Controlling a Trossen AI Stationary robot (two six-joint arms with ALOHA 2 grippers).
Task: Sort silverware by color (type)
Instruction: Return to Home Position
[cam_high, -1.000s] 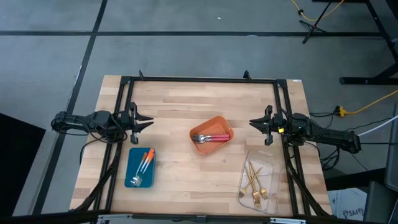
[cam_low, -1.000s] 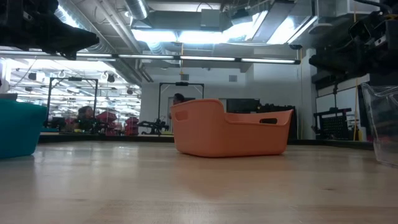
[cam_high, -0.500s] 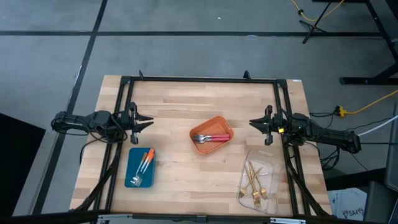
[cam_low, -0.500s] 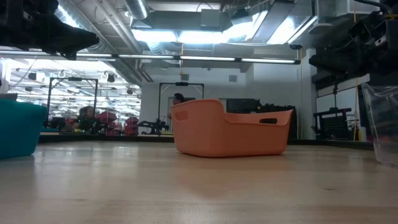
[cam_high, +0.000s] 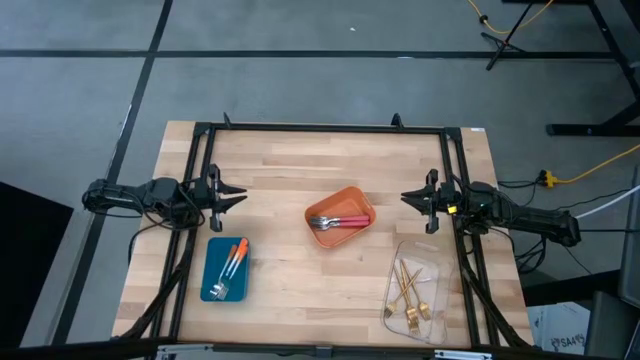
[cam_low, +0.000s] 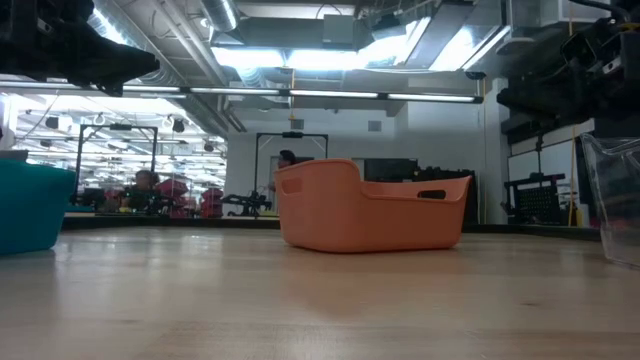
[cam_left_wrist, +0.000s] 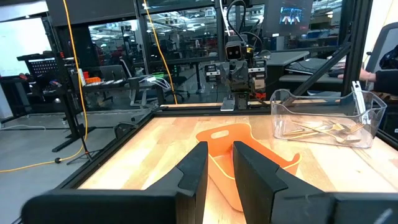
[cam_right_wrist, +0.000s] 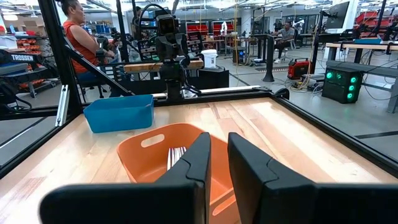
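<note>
Silverware lies in three trays. Forks with pink-red handles (cam_high: 342, 221) lie in the orange tray (cam_high: 322, 210) at mid-table. Orange-handled forks (cam_high: 233, 260) lie in the blue tray (cam_high: 212, 270) at the near left. Gold forks (cam_high: 407, 290) lie in the clear tray (cam_high: 432, 268) at the near right. My left gripper (cam_high: 238, 196) hovers level at the left side, beyond the blue tray's far end. My right gripper (cam_high: 406, 197) hovers level at the right side. Each points at the orange tray. In the wrist views, the left gripper (cam_left_wrist: 220, 149) and the right gripper (cam_right_wrist: 219, 138) each show a narrow empty gap.
A black frame (cam_high: 320, 128) runs along the table's far edge and down both sides by the arm bases. Bare wood lies between the trays and across the far half. A person (cam_right_wrist: 78, 37) sits beyond the table's left side.
</note>
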